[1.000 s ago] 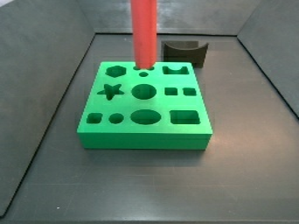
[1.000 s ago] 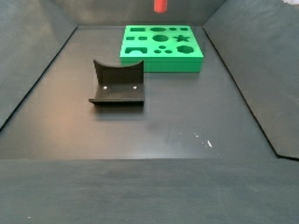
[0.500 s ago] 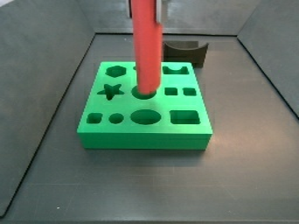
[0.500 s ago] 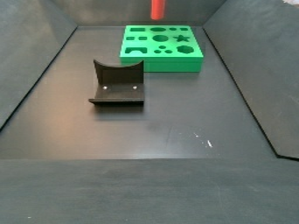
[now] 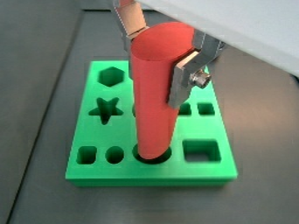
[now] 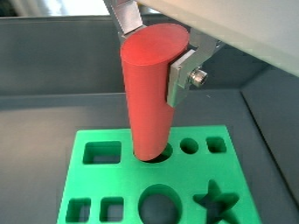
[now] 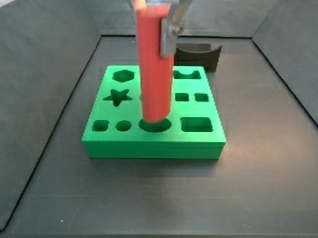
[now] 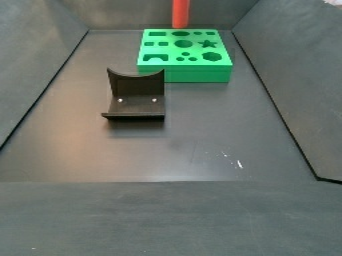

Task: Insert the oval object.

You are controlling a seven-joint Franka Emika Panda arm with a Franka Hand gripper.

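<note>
I hold the oval object [image 5: 159,92] upright in my gripper [image 5: 163,51], my two silver fingers [image 5: 187,77] clamped on its upper end. In a side view the peg [image 7: 154,65] stands over the green block [image 7: 125,139], its lower tip at the oval hole in the near row; whether it has entered or only rests at the mouth I cannot tell. In both wrist views the tip meets that hole's rim.

My judgement of the step: keep the peg plumb, keep its long axis turned to match the oval, and press straight down slowly. If it binds, I should ease off and correct the twist rather than force it, and let go only once it is seated.

Counts: one peg, one green block, one dark fixture [image 8: 134,97], well apart from the block, toward 7 o'clock of it in the other side view. The block shows many holes in three rows, with a star [image 5: 107,108] and a hexagon [image 5: 110,76] among them.
</note>
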